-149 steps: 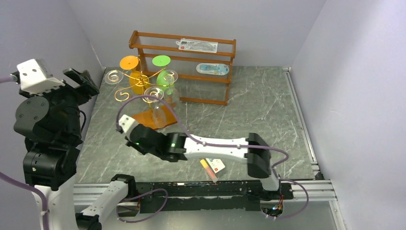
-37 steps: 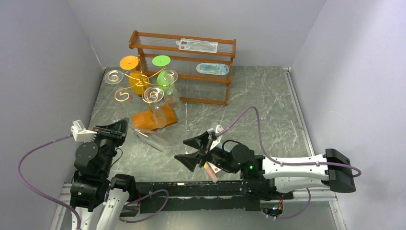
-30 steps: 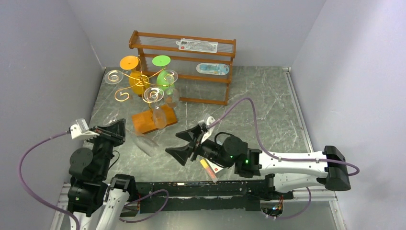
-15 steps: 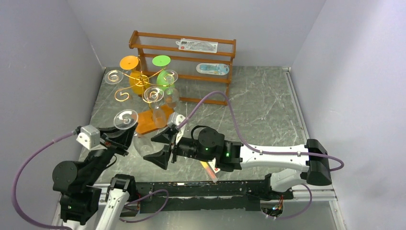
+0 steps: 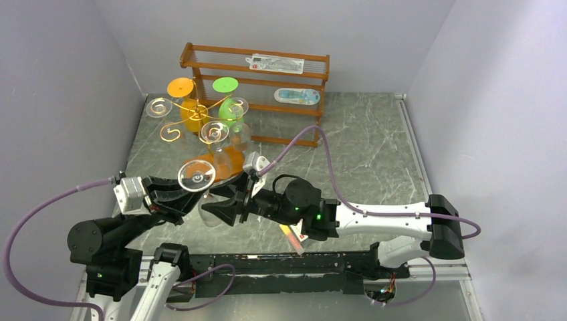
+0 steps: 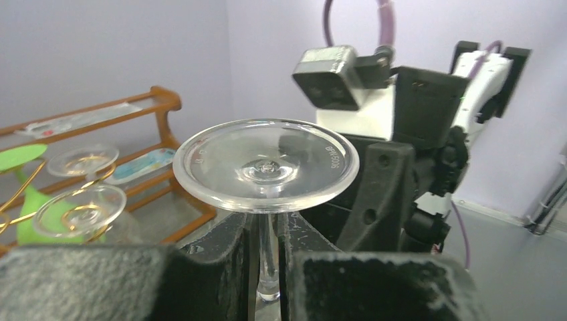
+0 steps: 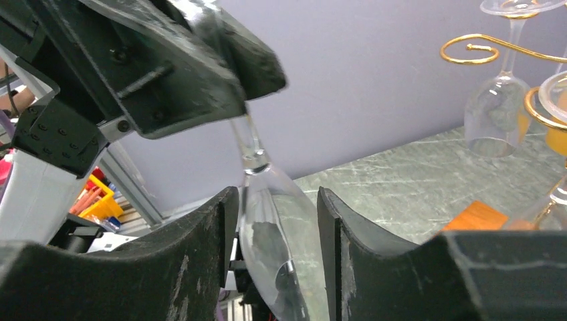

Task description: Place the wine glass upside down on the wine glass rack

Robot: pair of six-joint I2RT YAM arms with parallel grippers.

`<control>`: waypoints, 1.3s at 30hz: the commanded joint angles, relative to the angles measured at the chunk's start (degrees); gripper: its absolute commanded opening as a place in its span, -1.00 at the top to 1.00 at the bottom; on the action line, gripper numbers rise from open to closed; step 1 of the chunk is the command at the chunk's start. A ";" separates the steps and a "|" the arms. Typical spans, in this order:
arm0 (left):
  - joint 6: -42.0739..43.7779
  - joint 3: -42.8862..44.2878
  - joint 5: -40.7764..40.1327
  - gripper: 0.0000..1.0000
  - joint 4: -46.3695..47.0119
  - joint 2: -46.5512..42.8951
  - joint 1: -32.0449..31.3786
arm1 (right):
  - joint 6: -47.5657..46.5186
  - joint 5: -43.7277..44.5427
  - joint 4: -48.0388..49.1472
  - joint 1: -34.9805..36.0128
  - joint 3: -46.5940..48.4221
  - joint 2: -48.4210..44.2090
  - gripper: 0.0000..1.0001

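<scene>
The left arm reaches in high from the near-left corner, forearm level, wrist pointing toward the rack [image 5: 200, 108]. The left gripper [image 6: 267, 277] is clamped on the stem of the glass [image 6: 266, 164], which is upside down: foot on top, bowl hanging below the fingers. The glass is in the air just in front of the rack's wooden base, apart from it and not on any gold arm.

The right arm stretches across the table [image 5: 361, 154] from the right, elbow near the front edge, wrist pointing left at the glass. The right gripper [image 7: 277, 200] has its fingers parted on either side of the bowl. One finger [image 7: 200, 267] lies against the glass or very nearly. A thin gap shows at the other, so it does not clamp.

An orange glass [image 5: 182, 88], a green glass [image 5: 225, 85] and three clear ones hang on the rack. A shelf [image 5: 220, 51] holding packets stands right behind the rack. A small card [image 5: 297, 233] lies in front of the rack, partly under the right arm.
</scene>
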 commanded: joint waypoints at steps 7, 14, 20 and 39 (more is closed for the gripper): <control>-8.16 -2.19 6.79 0.90 11.92 0.01 -0.26 | -0.05 3.35 9.79 0.17 -1.74 -0.35 0.10; -7.43 -2.94 6.26 0.90 10.90 -0.15 -0.26 | -1.30 0.81 12.44 0.17 -1.25 0.94 0.10; -5.52 -3.31 4.62 0.90 8.07 -0.51 -0.25 | -1.83 0.07 14.71 0.09 -1.23 1.78 0.00; -3.84 0.25 -0.80 0.90 2.75 -0.51 -0.26 | -4.04 1.86 13.22 0.17 1.21 5.45 0.84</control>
